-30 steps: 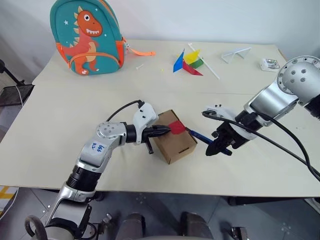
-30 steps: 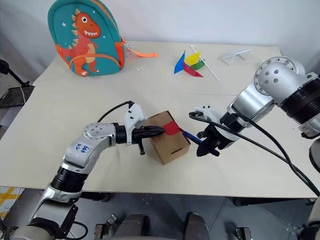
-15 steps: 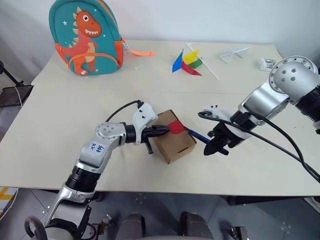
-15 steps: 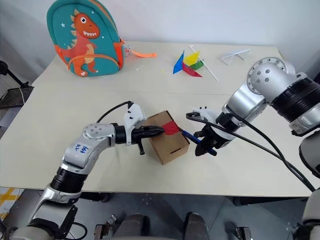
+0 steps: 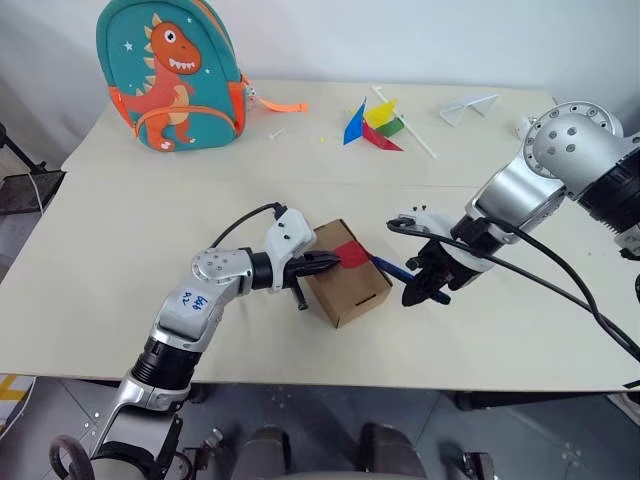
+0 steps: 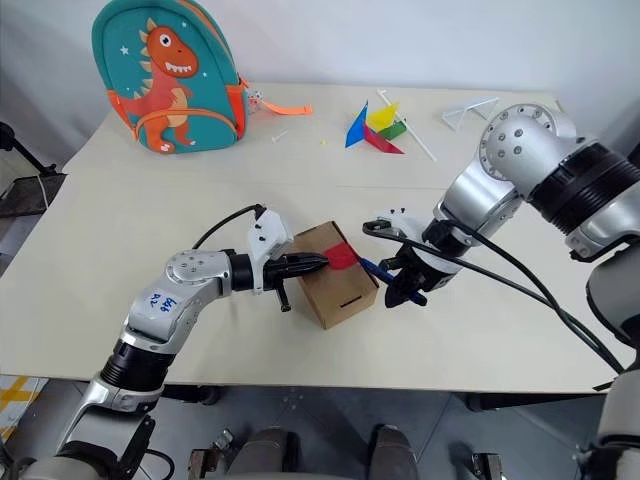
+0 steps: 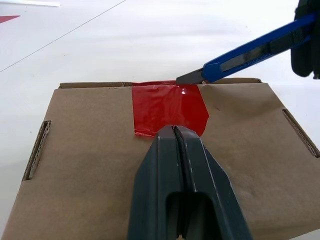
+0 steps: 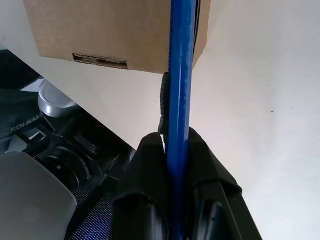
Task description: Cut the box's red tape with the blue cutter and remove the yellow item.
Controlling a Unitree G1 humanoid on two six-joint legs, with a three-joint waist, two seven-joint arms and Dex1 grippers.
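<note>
The brown box (image 5: 348, 285) sits near the table's front edge, the red tape (image 5: 352, 253) on its top by the far edge. My left gripper (image 5: 335, 260) is shut, its tip pressing on the lid at the near edge of the red tape (image 7: 167, 108). My right gripper (image 5: 418, 291) is shut on the blue cutter (image 5: 392, 268), whose tip (image 7: 189, 77) touches the tape's far edge at the lid seam. In the right wrist view the blue cutter (image 8: 179, 75) runs up from between the fingers to the box (image 8: 100, 27). The yellow item is visible.
A dinosaur backpack (image 5: 172, 72) stands at the back left. A multicoloured pinwheel (image 5: 378, 124) lies at the back centre, with a white wire stand (image 5: 469, 105) to its right. The table's front edge (image 5: 330, 372) runs close below the box.
My right arm has edged left toward the box, bringing the cutter's tip onto the tape's far edge. The left gripper and the box have stayed put.
</note>
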